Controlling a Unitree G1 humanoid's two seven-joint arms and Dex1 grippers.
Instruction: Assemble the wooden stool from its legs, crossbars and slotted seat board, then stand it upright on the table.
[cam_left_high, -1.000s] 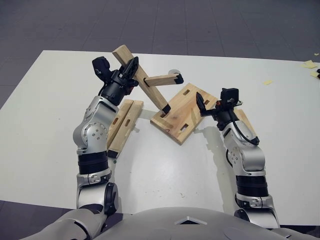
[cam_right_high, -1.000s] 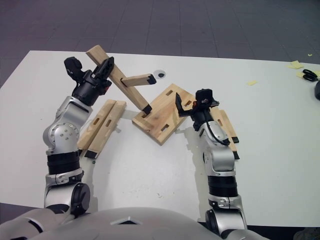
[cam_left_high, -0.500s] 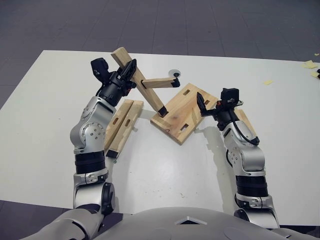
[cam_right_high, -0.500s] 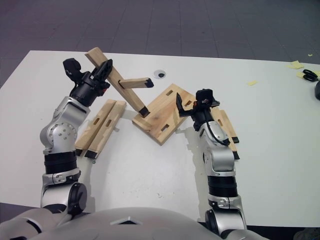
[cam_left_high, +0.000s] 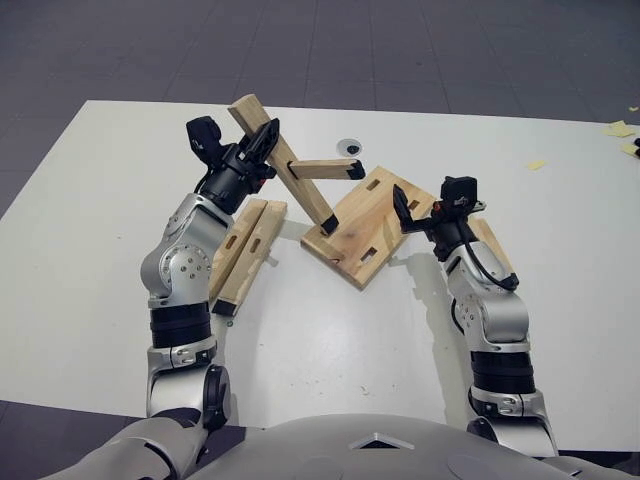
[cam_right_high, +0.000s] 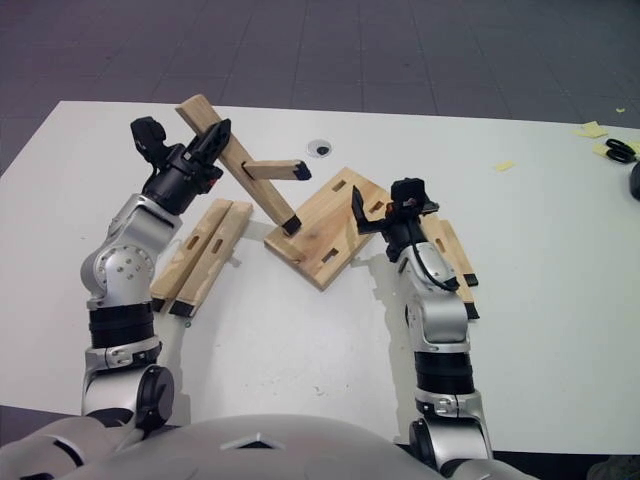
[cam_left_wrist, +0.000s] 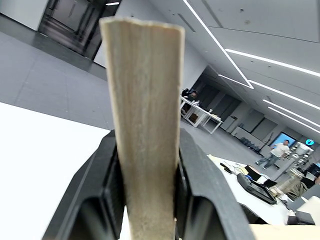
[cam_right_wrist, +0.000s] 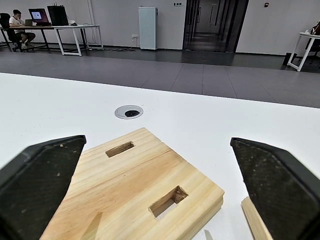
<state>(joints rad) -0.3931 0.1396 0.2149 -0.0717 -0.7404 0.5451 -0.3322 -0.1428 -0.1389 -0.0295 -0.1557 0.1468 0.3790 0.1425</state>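
Observation:
My left gripper (cam_left_high: 262, 148) is shut on a wooden leg (cam_left_high: 285, 162) held tilted above the table; in the left wrist view the leg (cam_left_wrist: 145, 135) stands between the black fingers (cam_left_wrist: 200, 185). A crossbar (cam_left_high: 325, 169) sticks out sideways from that leg. The leg's black-capped foot rests at the left corner of the slotted seat board (cam_left_high: 372, 225), which lies flat mid-table. My right gripper (cam_left_high: 420, 212) is open at the board's right edge, its fingers (cam_right_wrist: 42, 175) above the table with only the left one over the seat board (cam_right_wrist: 135, 185). Two more legs (cam_left_high: 245, 248) lie side by side under my left arm.
Another wooden piece (cam_left_high: 490, 243) lies on the table under my right forearm. A round cable port (cam_left_high: 349, 146) sits in the white table (cam_left_high: 90, 260) behind the board. Yellow scraps (cam_left_high: 620, 128) lie at the far right edge.
The left gripper has swung the leg slightly, so the crossbar's free end shifted a little; the foot stays at the board's corner. The right gripper has not moved.

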